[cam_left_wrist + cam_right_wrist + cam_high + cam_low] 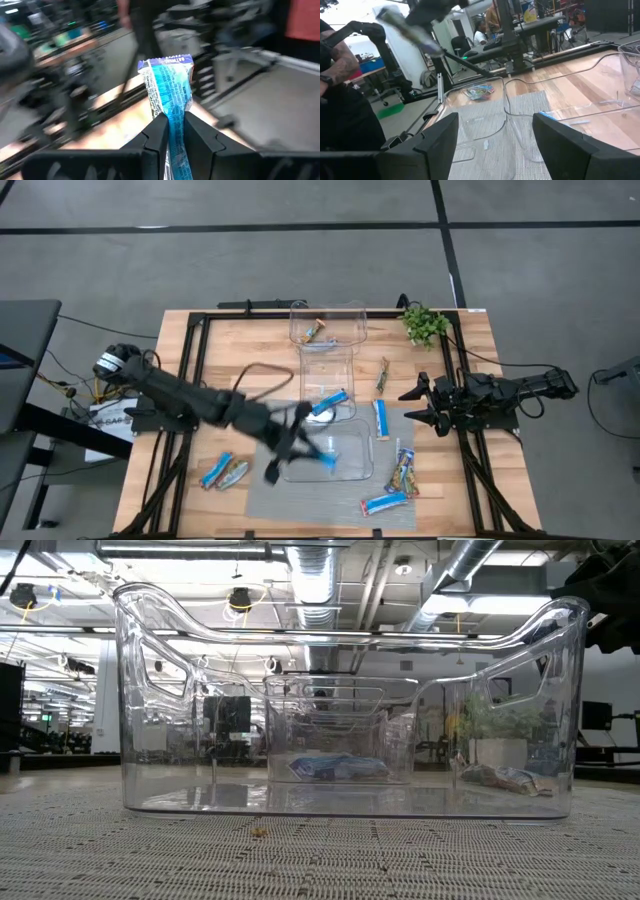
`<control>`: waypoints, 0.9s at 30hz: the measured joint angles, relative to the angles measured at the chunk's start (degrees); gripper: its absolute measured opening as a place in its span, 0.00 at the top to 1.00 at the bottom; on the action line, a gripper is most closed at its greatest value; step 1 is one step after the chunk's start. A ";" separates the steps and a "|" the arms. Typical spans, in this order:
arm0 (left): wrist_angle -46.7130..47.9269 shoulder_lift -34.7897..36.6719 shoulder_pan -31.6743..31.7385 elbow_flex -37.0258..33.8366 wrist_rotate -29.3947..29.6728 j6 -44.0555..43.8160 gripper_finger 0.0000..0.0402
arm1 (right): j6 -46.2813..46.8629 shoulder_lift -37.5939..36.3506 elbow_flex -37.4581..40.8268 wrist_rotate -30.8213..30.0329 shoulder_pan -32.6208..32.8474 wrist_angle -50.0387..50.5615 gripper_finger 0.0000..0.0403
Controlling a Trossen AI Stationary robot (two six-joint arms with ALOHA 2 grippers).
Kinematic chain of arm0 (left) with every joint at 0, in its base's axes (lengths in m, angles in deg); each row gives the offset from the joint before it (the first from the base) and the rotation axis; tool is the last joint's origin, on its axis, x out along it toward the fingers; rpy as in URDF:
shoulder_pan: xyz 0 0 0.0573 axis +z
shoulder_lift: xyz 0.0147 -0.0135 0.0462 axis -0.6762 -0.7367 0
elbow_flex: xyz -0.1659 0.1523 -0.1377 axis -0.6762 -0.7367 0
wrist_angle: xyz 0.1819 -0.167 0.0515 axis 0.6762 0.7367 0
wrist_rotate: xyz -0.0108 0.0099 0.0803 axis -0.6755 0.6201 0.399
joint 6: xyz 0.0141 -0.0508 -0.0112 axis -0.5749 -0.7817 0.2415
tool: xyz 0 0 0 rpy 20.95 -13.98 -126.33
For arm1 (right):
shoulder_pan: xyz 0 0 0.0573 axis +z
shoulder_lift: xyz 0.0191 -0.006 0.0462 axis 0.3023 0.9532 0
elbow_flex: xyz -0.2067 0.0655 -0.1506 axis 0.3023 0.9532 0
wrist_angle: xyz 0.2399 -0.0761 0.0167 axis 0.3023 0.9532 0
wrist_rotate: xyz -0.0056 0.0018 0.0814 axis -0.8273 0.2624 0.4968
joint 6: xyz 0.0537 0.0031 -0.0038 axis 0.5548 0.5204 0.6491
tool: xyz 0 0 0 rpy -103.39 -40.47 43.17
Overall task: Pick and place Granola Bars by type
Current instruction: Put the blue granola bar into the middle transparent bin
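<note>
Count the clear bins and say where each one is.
3. Far bin at the table's back edge; middle bin at its centre; near bin on the grey mat. None appears hidden.

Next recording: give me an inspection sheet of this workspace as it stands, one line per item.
Surface: wooden table with a grey mat at the near side.
Job's things: blue bar held by the left gripper; one blue bar in the middle bin; a multicoloured bar in the far bin; other bars loose on mat and wood.
Clutter: small green plant at the far right corner.
Grippers: left gripper shut on the blue bar over the near bin; right gripper open, waiting at the right edge.
Cables: a dark loop by the left arm; wires at the left edge.
Surroundings: workshop, a person in the right wrist view.
</note>
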 joint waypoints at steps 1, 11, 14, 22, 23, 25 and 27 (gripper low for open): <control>0.01 0.00 1.92 0.00 0.10 0.04 0.87 | 0.00 0.00 0.00 0.00 0.00 0.00 0.38; -0.04 0.00 20.54 -0.02 0.46 0.11 0.87 | 0.01 0.00 0.01 0.01 0.01 0.00 0.38; -0.07 0.00 23.87 -0.04 1.05 -1.21 0.87 | 0.01 0.01 -0.01 -0.01 -0.01 0.00 0.38; 2.56 -0.12 27.31 -0.07 1.92 -2.99 0.87 | -0.01 0.01 0.00 0.00 0.01 0.00 0.38; 3.62 -0.32 27.44 -0.07 1.93 -2.99 0.87 | 0.01 0.00 0.01 0.01 -0.01 0.00 0.38; 7.32 -0.48 27.62 -0.12 2.21 -2.99 0.87 | 0.01 -0.01 0.01 -0.01 0.01 0.02 0.38; 10.54 -1.25 27.68 -0.12 3.28 -3.02 0.87 | -0.01 -0.01 -0.01 -0.01 0.01 0.00 0.38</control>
